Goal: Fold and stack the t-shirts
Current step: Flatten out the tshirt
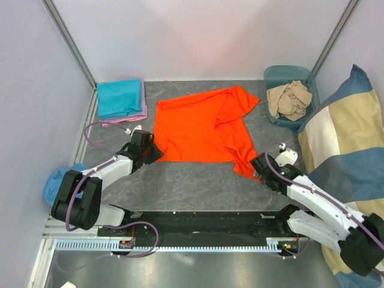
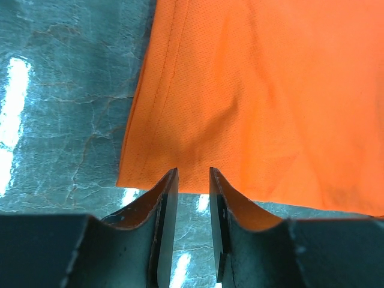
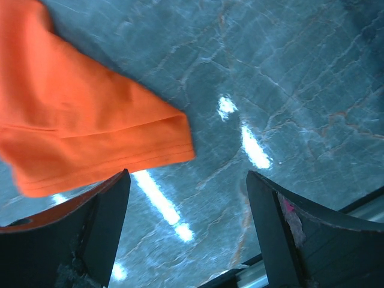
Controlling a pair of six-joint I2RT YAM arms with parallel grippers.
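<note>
While the orange t-shirt lies spread at the middle of the table, with its right side turned in over the body, neither arm has hold of it.

**Holdings**
- Left gripper: at the shirt's near-left corner. The jaws are a narrow slot apart with nothing between them, and the tips are just over the hem.
- Right gripper: beside the near-right corner. The jaws are spread wide and empty. The hemmed corner lies ahead of the gap, about midway between the two fingers.
- Teal t-shirt: folded, on top of a pink-lilac t-shirt, at the far-left corner.
- Beige t-shirts: crumpled in a bin at the far right.
- Cushion: against the right side, no part of the task.

**Hazards, as judged**
- The left slot is narrow, so a forward push may shove the hem into a ridge instead of taking it in.
- A shallow bite at that corner may catch only the upper layer, and a lift would then open the shirt rather than fold it.
- The right jaws are offset from their corner, so closing where they stand would likely grasp air or a sliver that slips free.
- If one side is gripped and the other missed, the fold would skew.
- The turned-in right flap is loose and could fall open when the hem is raised.
</note>
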